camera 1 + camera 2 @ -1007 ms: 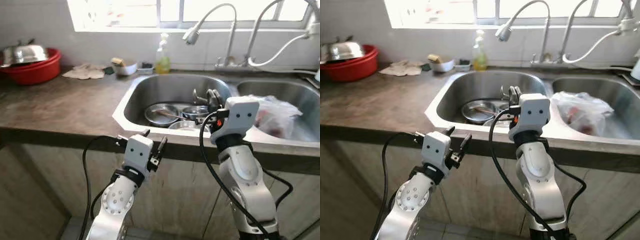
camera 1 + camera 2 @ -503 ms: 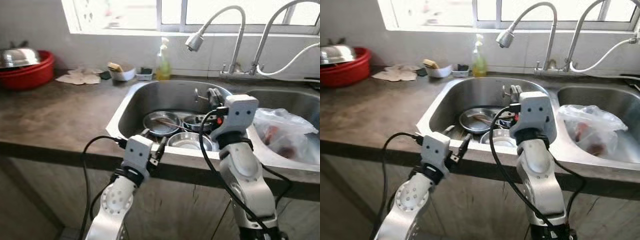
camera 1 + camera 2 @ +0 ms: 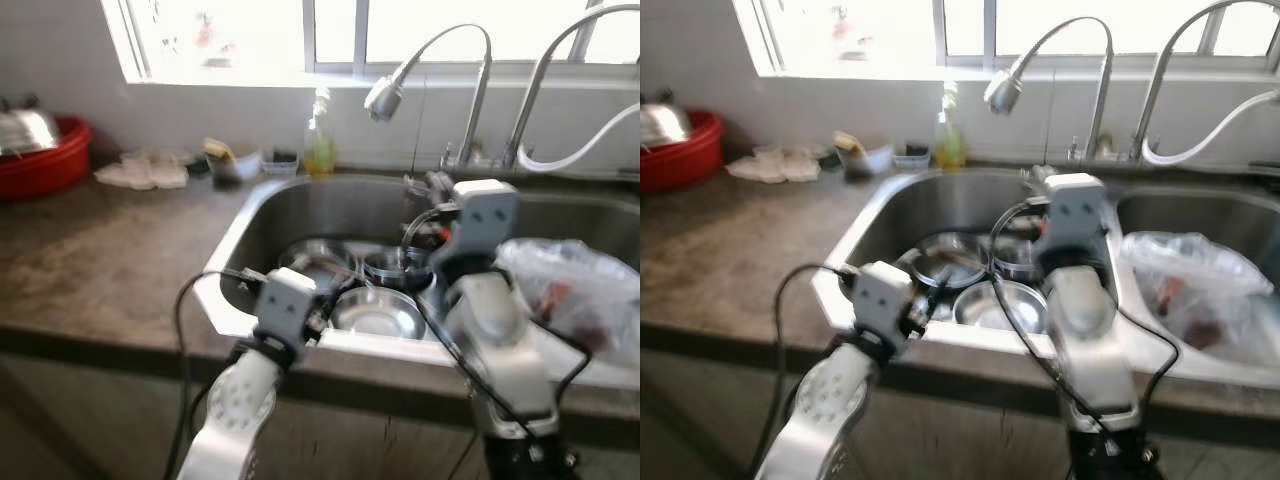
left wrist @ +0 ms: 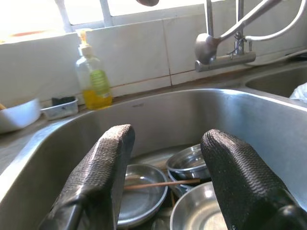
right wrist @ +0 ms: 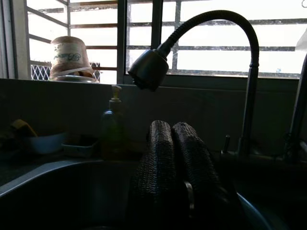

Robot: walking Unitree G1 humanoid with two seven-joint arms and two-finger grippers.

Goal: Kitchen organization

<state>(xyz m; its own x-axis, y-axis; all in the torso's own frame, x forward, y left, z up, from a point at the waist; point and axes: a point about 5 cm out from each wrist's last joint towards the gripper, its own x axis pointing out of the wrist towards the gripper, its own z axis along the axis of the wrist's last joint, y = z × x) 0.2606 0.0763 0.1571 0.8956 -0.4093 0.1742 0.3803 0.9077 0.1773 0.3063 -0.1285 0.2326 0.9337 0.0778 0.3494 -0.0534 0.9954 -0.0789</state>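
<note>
Head views: your camera has closed in on the sink (image 3: 262,205) since a second ago, frame now blurred; the steel bowls (image 3: 378,312) sit in the left basin, a plastic bag (image 3: 575,290) in the right one. Left wrist view: your left gripper (image 4: 165,182) is spread wide over the near rim, aimed at the bowls, soap bottle (image 4: 93,76) behind. Right wrist view: your right gripper (image 5: 171,158) has fingers pressed together, holding a thin metal object, raised toward the faucet (image 5: 148,68).
</note>
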